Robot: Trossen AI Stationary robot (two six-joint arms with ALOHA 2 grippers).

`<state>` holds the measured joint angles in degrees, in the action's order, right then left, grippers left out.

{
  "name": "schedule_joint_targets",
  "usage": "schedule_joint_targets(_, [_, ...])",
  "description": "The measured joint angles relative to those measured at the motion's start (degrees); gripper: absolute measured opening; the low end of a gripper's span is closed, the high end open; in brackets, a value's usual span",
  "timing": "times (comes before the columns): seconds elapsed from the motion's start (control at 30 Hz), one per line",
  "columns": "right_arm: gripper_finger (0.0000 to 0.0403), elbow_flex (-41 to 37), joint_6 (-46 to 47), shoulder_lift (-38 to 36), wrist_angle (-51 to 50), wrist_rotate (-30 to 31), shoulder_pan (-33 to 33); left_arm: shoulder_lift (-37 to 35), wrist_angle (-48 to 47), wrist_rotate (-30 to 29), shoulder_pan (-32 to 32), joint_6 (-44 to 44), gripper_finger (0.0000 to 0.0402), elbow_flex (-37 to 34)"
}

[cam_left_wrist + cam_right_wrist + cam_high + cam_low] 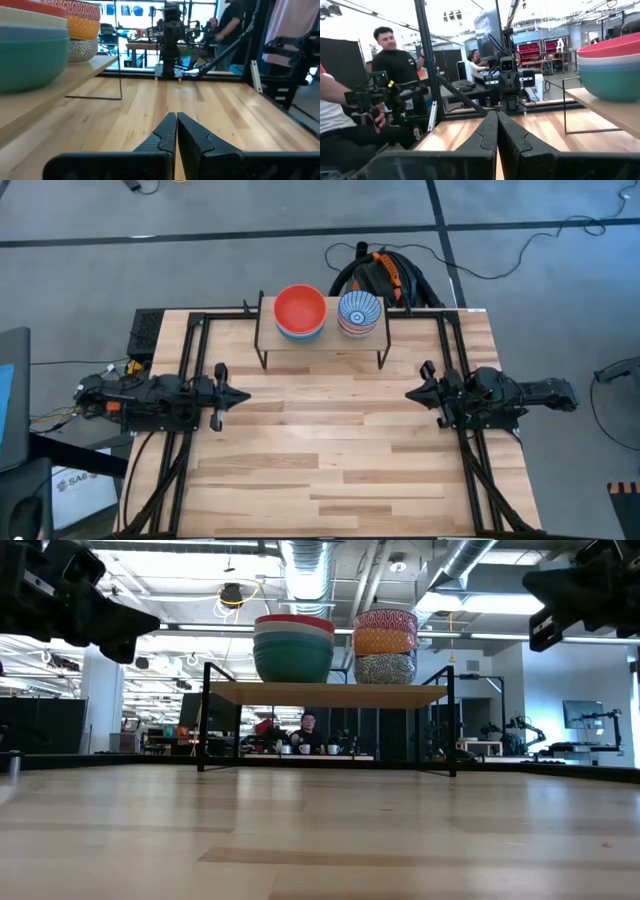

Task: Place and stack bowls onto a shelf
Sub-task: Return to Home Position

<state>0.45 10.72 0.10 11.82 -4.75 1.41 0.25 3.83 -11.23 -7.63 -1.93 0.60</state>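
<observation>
2 bowl stacks [300,310] on shelf [321,343], apart from left tool [244,394], right tool [409,393]

Robotics lab in an open industrial hall; bare silver ventilation ducts [305,565] and bright strip lights [480,605] overhead; grey concrete floor [200,210] with a coil of black and orange cables [385,275]; dark right robot arm [170,35] mounted at the edge of a light wooden-plank tabletop [340,450]; seated person [308,728] at a far desk; red storage racks [532,52]; dark monitor on a stand [582,715].
</observation>
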Motion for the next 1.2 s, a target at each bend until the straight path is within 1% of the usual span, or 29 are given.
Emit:
schedule_joint_targets(0.13, [0.0026,-0.02,-1.78,0.00,-0.27,0.00,0.00,0.00,-0.76,2.71,2.93,1.80,0.0000,-0.02])
schedule_joint_targets(0.27, [0.0026,-0.04,-2.17,0.00,-2.75,0.00,0.00,-0.04,-1.09,5.20,6.17,4.20,0.0000,-0.04])
schedule_joint_targets(0.4, [0.0026,-0.07,-1.84,0.00,-4.49,0.00,0.09,-0.04,-2.17,10.25,9.50,4.50,0.0000,-0.07])
schedule_joint_targets(0.47, [0.0026,-0.09,-1.74,0.00,-4.32,0.00,0.09,-0.02,-2.12,11.66,10.40,4.30,0.0000,-0.09])
schedule_joint_targets(0.7, [0.0026,-0.11,-1.71,0.00,-3.73,-0.07,0.09,0.11,-2.22,10.73,10.78,4.48,0.0000,-0.13])
schedule_joint_targets(0.9, [0.0027,-0.13,-1.71,0.00,-5.93,-0.07,0.07,0.11,-2.22,10.72,10.75,-1.89,0.0000,-0.17])
schedule_joint_targets(1.03, [0.0027,-0.15,-1.69,0.00,-8.82,-0.07,0.07,0.11,-2.22,10.66,10.75,-4.10,0.0000,-0.17])
schedule_joint_targets(1.2, [0.0027,-0.15,-1.69,0.28,-9.38,0.00,0.07,0.11,-2.20,10.56,10.75,-4.81,0.0000,-0.20])
